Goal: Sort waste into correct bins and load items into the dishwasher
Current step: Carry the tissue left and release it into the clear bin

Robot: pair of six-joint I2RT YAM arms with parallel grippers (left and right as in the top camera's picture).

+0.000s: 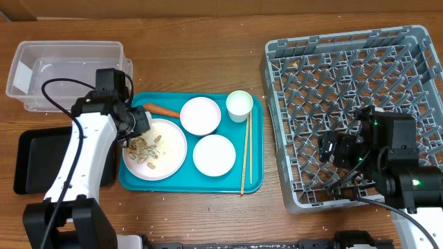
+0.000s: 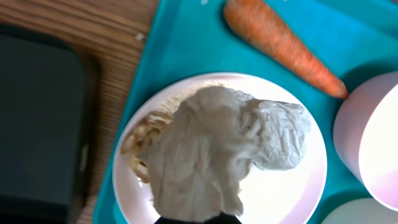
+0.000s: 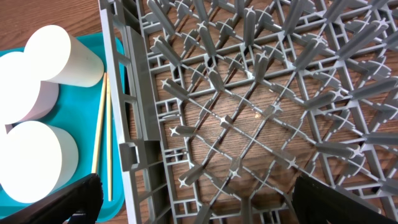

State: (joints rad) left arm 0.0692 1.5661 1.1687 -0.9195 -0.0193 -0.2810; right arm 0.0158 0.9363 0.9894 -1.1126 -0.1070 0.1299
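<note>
My left gripper [image 1: 140, 124] is shut on the crumpled white tissue [image 2: 217, 149] and holds it just over the round plate [image 1: 169, 149], which also shows in the left wrist view [image 2: 298, 186]. Beige food scraps [image 1: 145, 146] lie on the plate's left side [image 2: 140, 140]. The orange carrot [image 1: 161, 110] lies on the teal tray behind the plate. Two bowls [image 1: 200, 115] [image 1: 214, 154], the white cup [image 1: 239, 105] and the chopsticks [image 1: 245, 155] sit on the tray. My right gripper [image 3: 205, 205] is open and empty over the grey dish rack [image 1: 346, 69]. The red wrapper is out of view.
The clear tub [image 1: 69, 69] stands at the back left and the black tray [image 1: 41, 162] lies left of the teal tray [image 1: 252, 183]. The rack's left wall [image 3: 124, 124] runs beside the chopsticks [image 3: 99, 137].
</note>
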